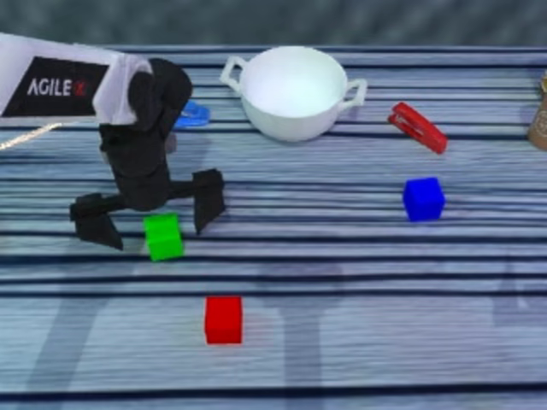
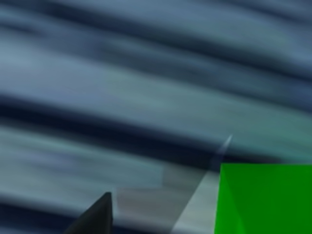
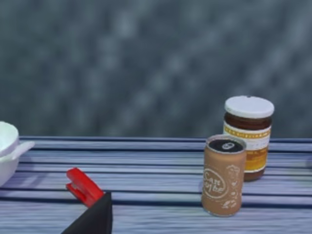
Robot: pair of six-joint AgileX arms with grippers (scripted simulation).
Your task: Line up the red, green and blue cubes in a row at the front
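The green cube (image 1: 162,237) sits on the striped table at the left, between the spread fingers of my left gripper (image 1: 152,218), which is open and low over it. From the left wrist, the green cube (image 2: 263,200) fills one corner beside one dark fingertip (image 2: 97,217). The red cube (image 1: 223,319) lies nearer the front, right of the green one. Over on the right stands the blue cube (image 1: 423,198). My right arm is out of the top view; its wrist view shows a single dark fingertip (image 3: 97,219) with nothing held.
A white bowl (image 1: 292,90) stands at the back centre. A red stapler-like object (image 1: 418,126) lies right of it, a light-blue one (image 1: 192,114) behind the left arm. A brown can (image 3: 223,175) and a jar (image 3: 247,136) stand at the far right.
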